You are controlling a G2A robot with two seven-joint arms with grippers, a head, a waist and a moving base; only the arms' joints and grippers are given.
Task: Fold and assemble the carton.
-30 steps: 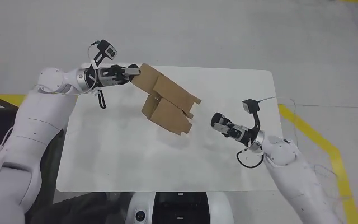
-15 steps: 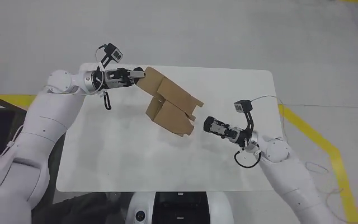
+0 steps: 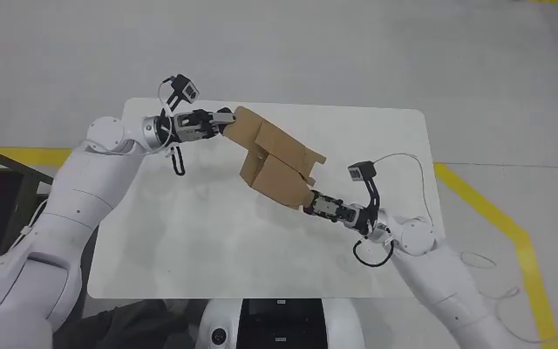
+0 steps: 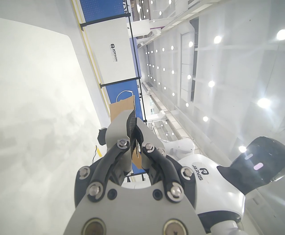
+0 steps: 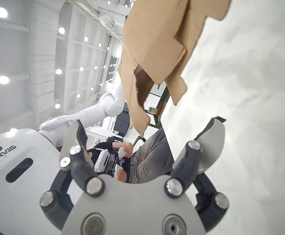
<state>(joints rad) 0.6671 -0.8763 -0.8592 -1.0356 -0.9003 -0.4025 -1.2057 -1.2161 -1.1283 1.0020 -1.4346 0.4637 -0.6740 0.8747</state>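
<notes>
cardboard carton (image 3: 277, 161), one edge hidden within the clamped left gripper (image 4: 133, 121)

Lettering on the far wall, left wrist view — two spots.
A white panel (image 4: 111, 53) in the upper middle of the frame carries a small dark logo and one short word, turned sideways. The blue wall (image 4: 98, 13) behind it bears large white letters at the top edge — cut off by the frame, so no whole word can be made out.

A big industrial hall: high white ceiling (image 4: 200, 66) dotted with round lights (image 4: 263, 102), blue partitions (image 4: 99, 10), yellow floor tape (image 3: 26, 155), grey floor (image 3: 349, 52).
</notes>
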